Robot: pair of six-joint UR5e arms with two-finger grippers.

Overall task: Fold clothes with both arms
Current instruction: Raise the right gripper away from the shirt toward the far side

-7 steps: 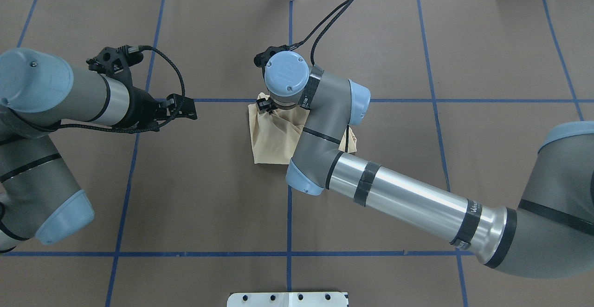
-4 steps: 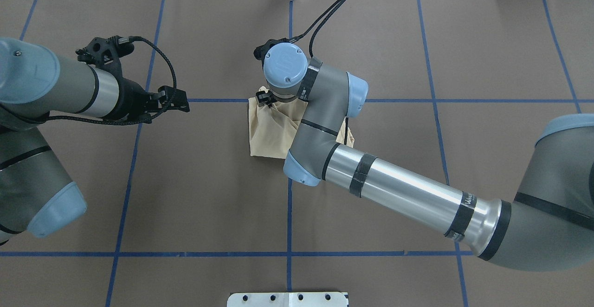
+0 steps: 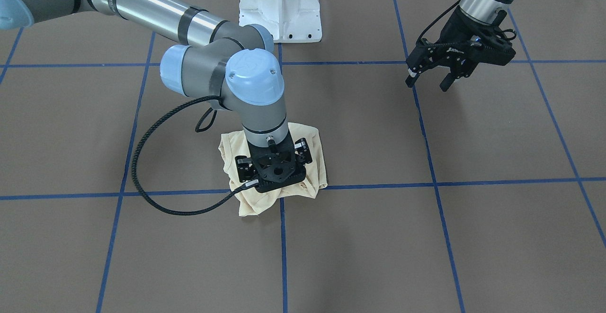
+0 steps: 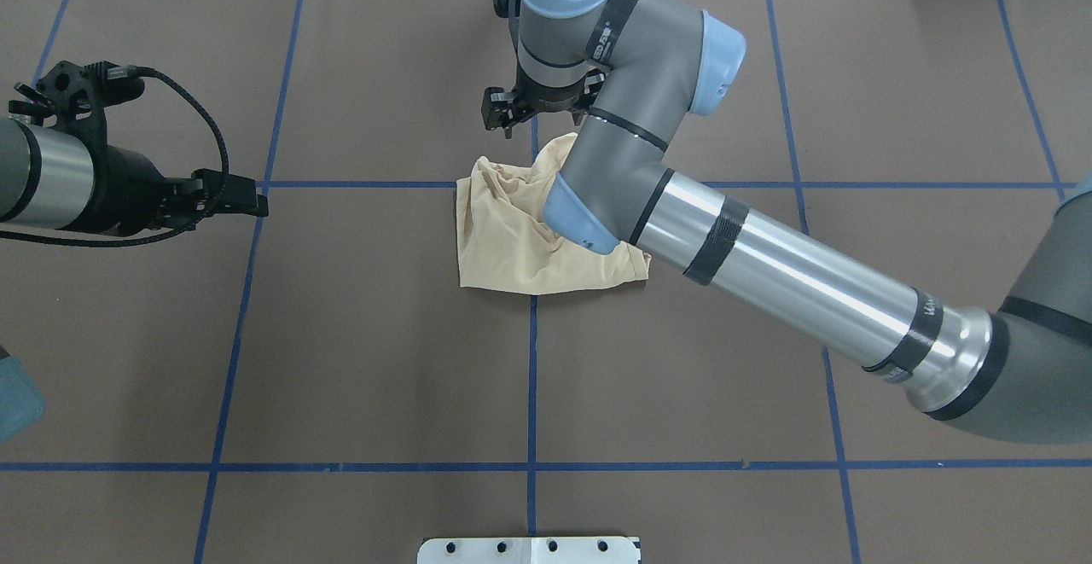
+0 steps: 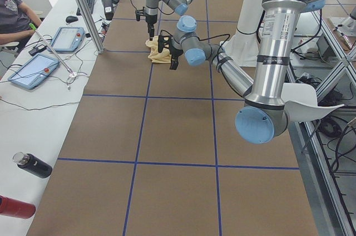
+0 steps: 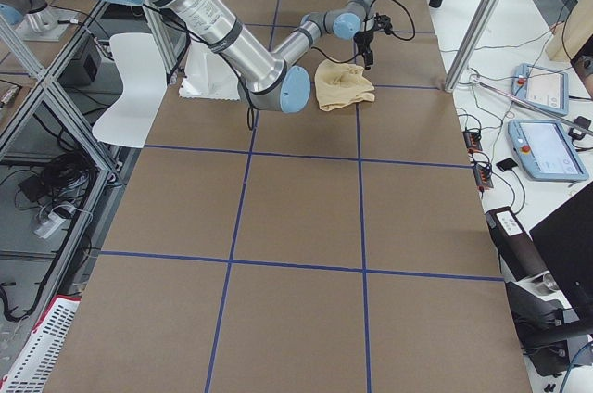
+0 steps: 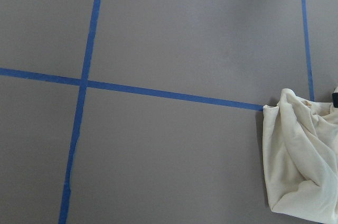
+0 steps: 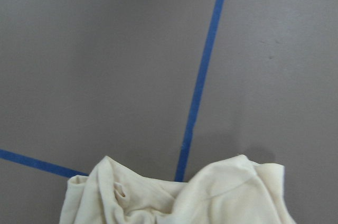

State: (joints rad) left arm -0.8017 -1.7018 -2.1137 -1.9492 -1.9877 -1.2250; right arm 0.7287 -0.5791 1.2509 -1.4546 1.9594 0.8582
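Shirt (image 4: 512,240), pale cream-yellow, lies in a loosely folded bundle at the middle of the brown-covered bench (image 4: 341,359), over the crossing of two blue tape lines (image 4: 384,184). Its edge toward 6 o'clock in the overhead view is fairly flat and straight, while the part toward 12 o'clock is rumpled into soft ridges. The right arm (image 4: 768,265) reaches in from 4 o'clock across the cloth. It points the right gripper (image 3: 273,161) straight down above the bundle's 12 o'clock edge, raised clear of the fabric. Its jaws are spread wide and carry nothing, and the right wrist camera sees only the creased rim of the cloth low in its view, with bare bench beyond. The left arm (image 4: 51,180) enters from 9 o'clock. The left gripper (image 3: 427,84) hangs over bare bench well apart from the shirt, on the same cross line of tape, with its jaws parted and empty. The white pedestal (image 3: 279,5) stands at the bench edge on the robot's side, toward 6 o'clock in the overhead view.
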